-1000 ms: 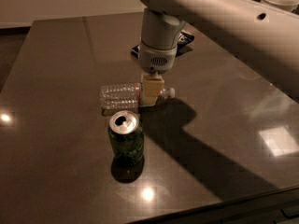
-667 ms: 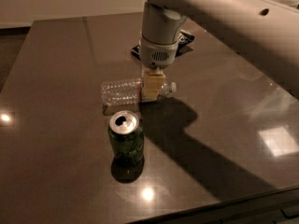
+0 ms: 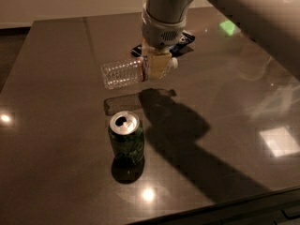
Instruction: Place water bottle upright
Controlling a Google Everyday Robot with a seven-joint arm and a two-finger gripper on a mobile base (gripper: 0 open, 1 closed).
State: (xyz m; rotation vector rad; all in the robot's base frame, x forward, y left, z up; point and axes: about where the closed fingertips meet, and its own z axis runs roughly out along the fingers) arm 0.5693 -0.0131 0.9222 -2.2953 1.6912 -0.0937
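Observation:
The water bottle (image 3: 123, 73) is a small clear ribbed plastic bottle. It hangs lying sideways above the dark table (image 3: 56, 55), base to the left, cap end to the right. Its shadow lies on the table below it. My gripper (image 3: 157, 67) comes down from above and is shut on the bottle near its neck and label end. The yellowish fingers (image 3: 159, 65) hide the neck and much of the label.
An open green soda can (image 3: 125, 137) stands upright in front of the bottle, nearer the camera. A dark blue packet (image 3: 180, 41) lies behind the gripper. The table's front edge runs along the bottom right. Bright light reflections sit at the right.
The gripper has lifted the bottle off the table; it was lying on the surface before and now hangs above its shadow. The can has not moved.

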